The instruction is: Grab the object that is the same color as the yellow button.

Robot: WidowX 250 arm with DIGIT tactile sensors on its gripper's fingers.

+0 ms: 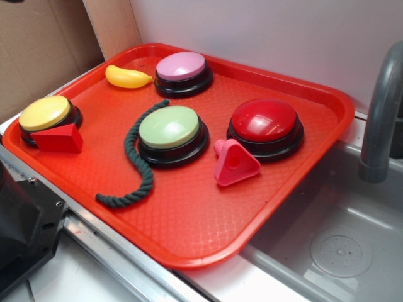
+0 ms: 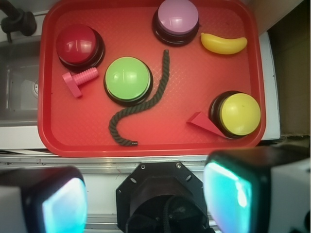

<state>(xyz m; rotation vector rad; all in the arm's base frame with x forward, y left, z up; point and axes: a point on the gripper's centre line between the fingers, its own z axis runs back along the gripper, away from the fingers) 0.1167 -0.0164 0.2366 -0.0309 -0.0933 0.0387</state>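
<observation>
1. While the gripper (image 2: 146, 194) hangs high above, fingers spread and empty, a red tray (image 1: 189, 245) fills the view.
2. The yellow button (image 1: 45, 113) sits at one corner.
3. The banana-shaped toy (image 1: 128, 77) lies beside the pink button (image 1: 182, 68); likely light, stiff, slippery; pinch its thick middle.

No writing, label, brand, number or sign can be read in either view — the tray (image 2: 48, 141), ahead of the gripper, and the buttons and toys on it are all plain and unmarked.
</observation>
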